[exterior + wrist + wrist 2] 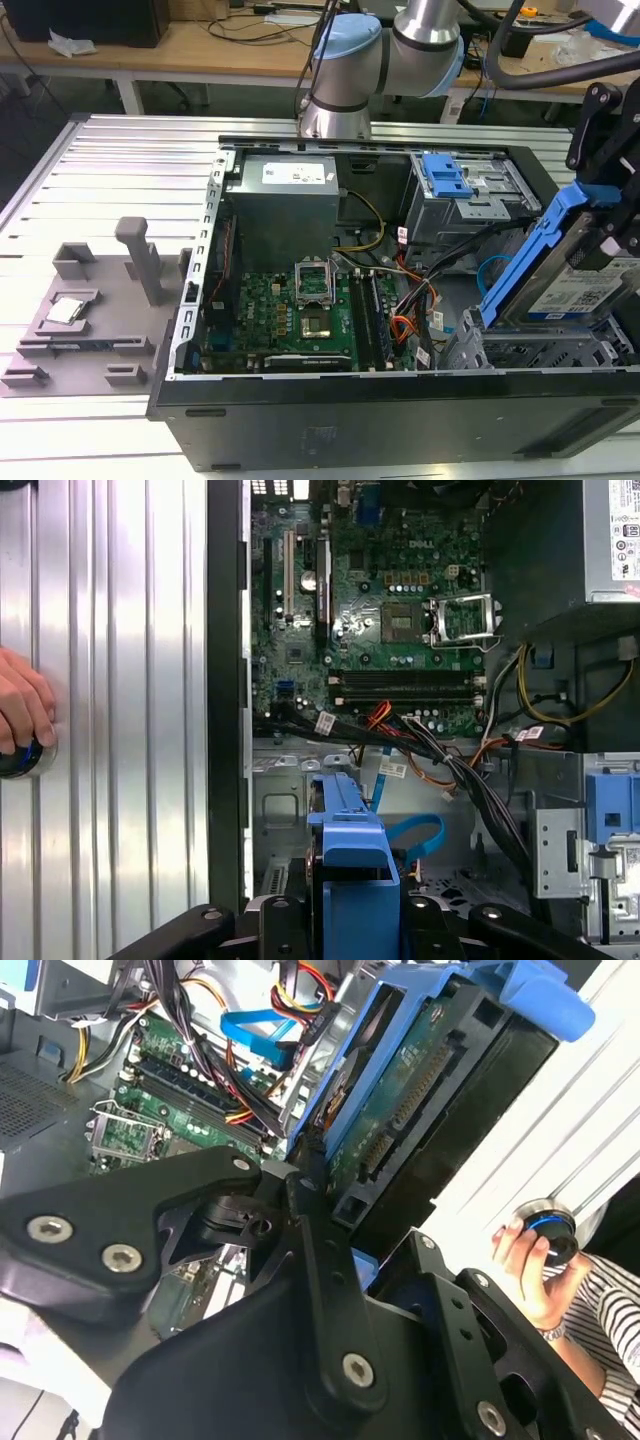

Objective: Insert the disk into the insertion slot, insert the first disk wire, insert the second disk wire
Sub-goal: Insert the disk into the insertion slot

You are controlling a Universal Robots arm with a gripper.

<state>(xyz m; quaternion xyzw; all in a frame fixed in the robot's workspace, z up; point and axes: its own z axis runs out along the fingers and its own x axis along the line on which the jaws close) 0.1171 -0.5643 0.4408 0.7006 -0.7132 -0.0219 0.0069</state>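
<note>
Exterior view: gripper (606,238) clamped on the disk (560,280), which hangs over the insertion slot (530,352), not seated. Long axis steep, low end down toward the cage, high end leaning to the exterior view's right. Second wrist view: fingers (305,1195) pinch the blue carrier at one end; that tilt could jam a corner on the cage rim. First wrist view: loose wires (470,780) near the bay could snag.

No wording can be read except DELL on the motherboard. The white label (298,174) on the power supply (285,205) and the label on the disk (572,288) carry print too small to tell.
</note>
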